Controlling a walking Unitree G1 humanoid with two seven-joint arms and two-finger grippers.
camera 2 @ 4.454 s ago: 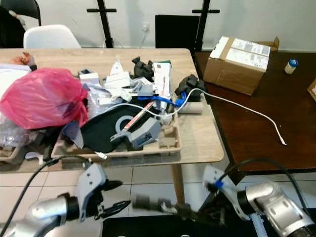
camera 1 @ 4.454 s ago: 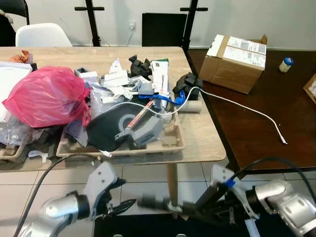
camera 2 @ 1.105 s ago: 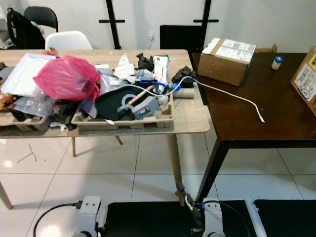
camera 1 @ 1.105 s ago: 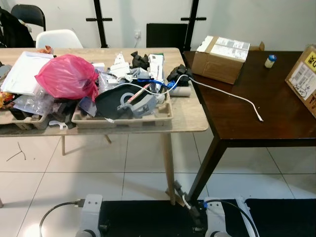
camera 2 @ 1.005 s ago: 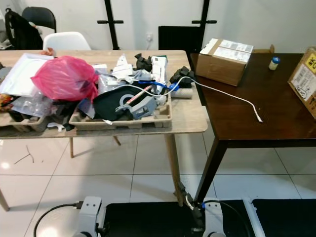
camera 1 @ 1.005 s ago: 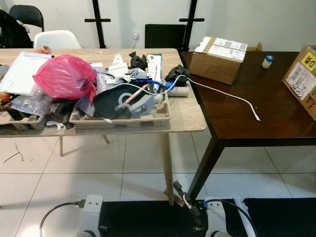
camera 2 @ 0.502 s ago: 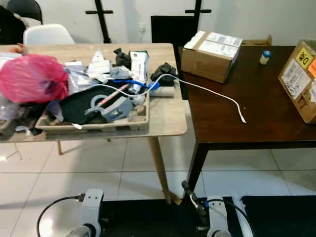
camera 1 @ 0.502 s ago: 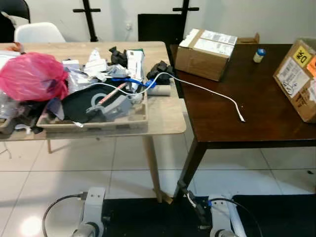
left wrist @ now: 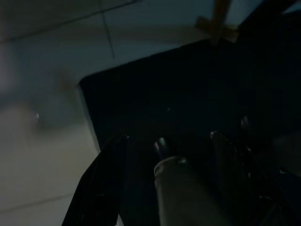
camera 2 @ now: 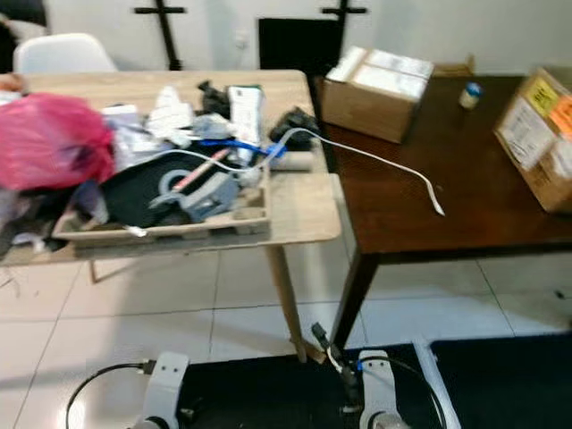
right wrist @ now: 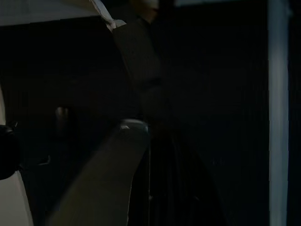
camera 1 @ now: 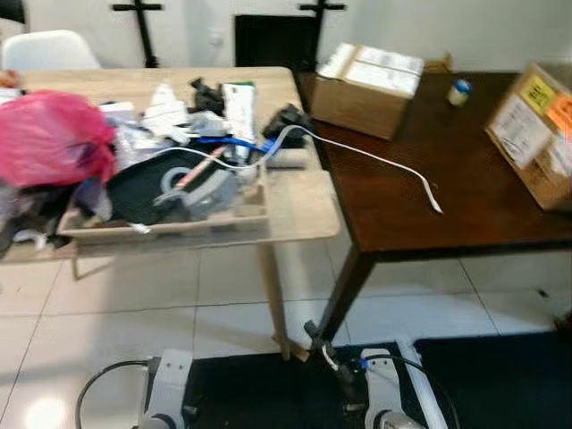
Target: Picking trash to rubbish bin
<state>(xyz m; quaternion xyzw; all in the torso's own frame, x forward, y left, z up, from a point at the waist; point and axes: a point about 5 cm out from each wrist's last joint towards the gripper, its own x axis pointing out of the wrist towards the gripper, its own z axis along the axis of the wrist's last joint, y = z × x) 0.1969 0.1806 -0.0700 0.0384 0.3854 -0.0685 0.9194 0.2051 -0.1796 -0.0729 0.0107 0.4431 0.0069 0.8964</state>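
Observation:
Trash is heaped on the light wooden table (camera 1: 304, 210): a pink plastic bag (camera 1: 49, 138), a cardboard tray (camera 1: 255, 213) holding a black disc and grey parts (camera 1: 183, 188), and white packets. Both silver arms hang low at the picture's bottom edge, the left wrist (camera 1: 168, 393) and the right wrist (camera 1: 380, 398) over a black mat. My left gripper (left wrist: 168, 136) shows two black fingers spread apart in the dark left wrist view, a grey rounded cylinder (left wrist: 176, 188) between them. The right wrist view is dark; a pale bar (right wrist: 108, 169) and a brownish strip (right wrist: 134, 66) can be made out.
A dark wooden table (camera 1: 429, 170) adjoins on the right, carrying a cardboard box (camera 1: 366, 79), a second box (camera 1: 536, 125), a small bottle (camera 1: 459, 91) and a white cable (camera 1: 393, 165). White floor tiles lie under the tables. A black mat (camera 1: 250, 389) covers the floor by my arms.
Over 4.5 s both arms dropped from raised in front to the bottom edge, and the camera pulled back from the table. In the last second the view swung right.

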